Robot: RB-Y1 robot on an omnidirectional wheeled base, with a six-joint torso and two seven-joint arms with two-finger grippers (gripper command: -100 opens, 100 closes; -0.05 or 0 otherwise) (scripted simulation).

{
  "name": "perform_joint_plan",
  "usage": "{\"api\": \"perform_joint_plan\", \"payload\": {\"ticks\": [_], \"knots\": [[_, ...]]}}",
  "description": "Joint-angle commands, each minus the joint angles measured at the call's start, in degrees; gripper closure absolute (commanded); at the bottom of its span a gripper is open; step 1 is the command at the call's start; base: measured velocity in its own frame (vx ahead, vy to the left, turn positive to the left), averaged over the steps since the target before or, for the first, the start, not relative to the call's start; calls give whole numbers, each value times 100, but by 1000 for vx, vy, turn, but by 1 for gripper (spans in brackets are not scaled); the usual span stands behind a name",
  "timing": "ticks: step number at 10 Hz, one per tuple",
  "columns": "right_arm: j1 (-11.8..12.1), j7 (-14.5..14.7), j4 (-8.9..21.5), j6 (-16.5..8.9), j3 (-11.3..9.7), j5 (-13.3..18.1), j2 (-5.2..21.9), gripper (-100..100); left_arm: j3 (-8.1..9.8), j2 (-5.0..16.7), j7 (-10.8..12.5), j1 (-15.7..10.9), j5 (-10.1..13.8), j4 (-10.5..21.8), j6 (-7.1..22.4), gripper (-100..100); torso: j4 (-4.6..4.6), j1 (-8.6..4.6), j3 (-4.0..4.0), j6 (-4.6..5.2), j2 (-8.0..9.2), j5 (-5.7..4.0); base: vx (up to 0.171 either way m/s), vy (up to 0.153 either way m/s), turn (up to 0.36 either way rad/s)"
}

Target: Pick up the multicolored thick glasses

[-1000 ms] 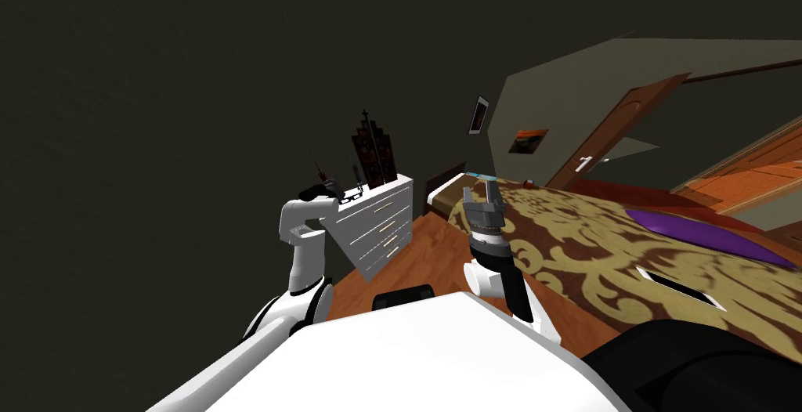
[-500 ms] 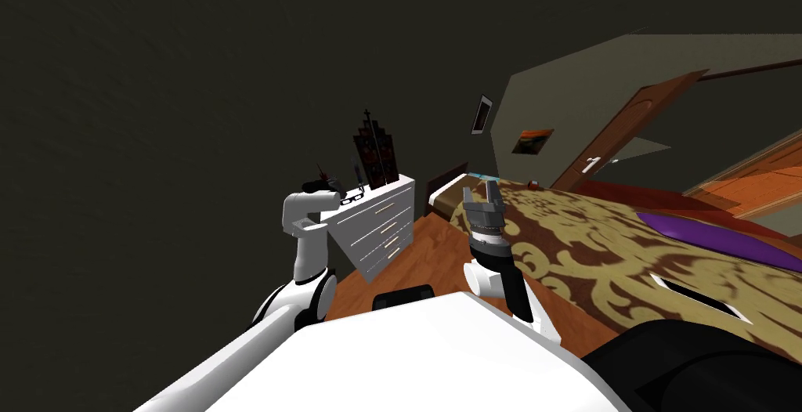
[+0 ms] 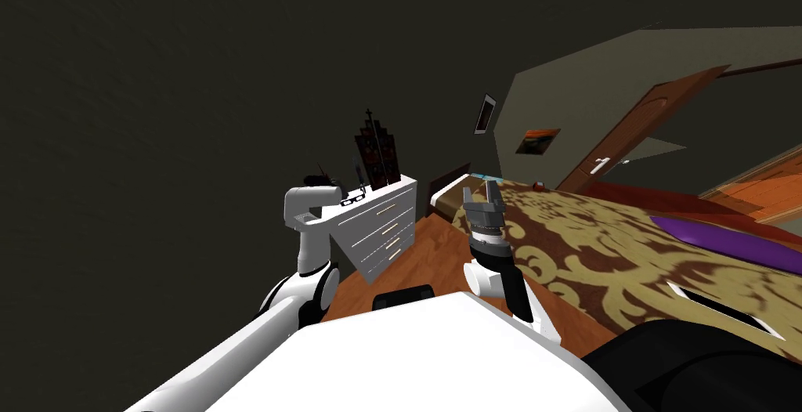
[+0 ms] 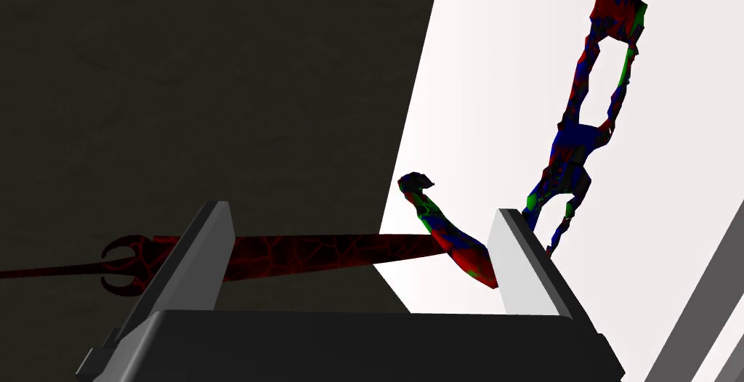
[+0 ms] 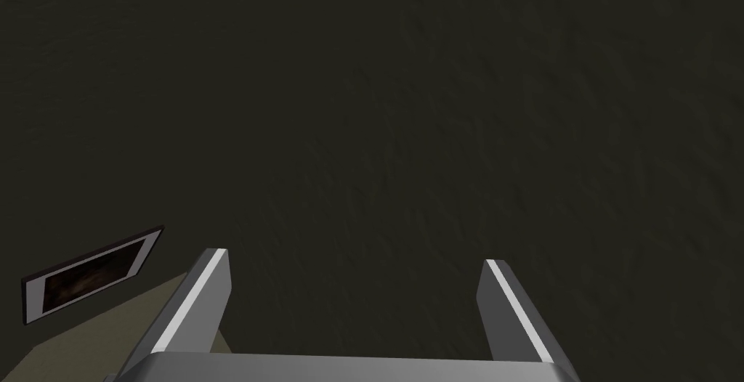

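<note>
The bed (image 3: 626,251), under its brown and gold patterned cover, lies to my right. To my left, a white chest of drawers (image 3: 384,223) stands against the dark wall, and a tall dark ornament (image 3: 374,153) rises from its far end. My right claw (image 3: 479,188) is raised over the near edge of the bed, its fingers spread wide with nothing between them. My left claw (image 4: 363,210) is at the near end of the chest's top, wide open too and gripping nothing. The multicoloured thick glasses (image 4: 581,138) lie on that white top just ahead of it. One of their temple arms reaches in between my fingers, close by one finger (image 4: 519,261). I cannot tell whether they touch. A slim dark red strip with a forked end (image 4: 290,250) runs across behind the same gap.
</note>
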State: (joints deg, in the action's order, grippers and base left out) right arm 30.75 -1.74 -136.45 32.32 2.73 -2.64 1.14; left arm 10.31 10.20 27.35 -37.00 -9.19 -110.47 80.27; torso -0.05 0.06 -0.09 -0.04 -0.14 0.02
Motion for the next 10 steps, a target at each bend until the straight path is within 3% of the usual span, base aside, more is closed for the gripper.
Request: {"api": "perform_joint_plan", "payload": {"ticks": [1, 5, 7, 10], "knots": [[0, 0, 0, 0, 0, 0, 0, 0, -5, -52, 30, -191, -21, 97, 286, -100, 0, 0, 0, 0, 0, 0, 54, 18, 55], [0, 0, 0, 0, 0, 0, 0, 0, -12, -168, 59, -507, -42, 253, 946, -100, -2, 2, -3, 0, -4, 1, 49, 18, 40], [0, 0, 0, 0, 0, 0, 0, 0, -12, -168, 59, -507, -42, 253, 1148, -100, -2, -1, -3, 0, -5, 0, 37, 3, 8], [0, 0, 0, 0, 0, 0, 0, 0, -23, -329, 75, -772, -57, 389, 1638, -100, -1, 1, -1, 0, -1, 1, 46, 14, 42]]}}
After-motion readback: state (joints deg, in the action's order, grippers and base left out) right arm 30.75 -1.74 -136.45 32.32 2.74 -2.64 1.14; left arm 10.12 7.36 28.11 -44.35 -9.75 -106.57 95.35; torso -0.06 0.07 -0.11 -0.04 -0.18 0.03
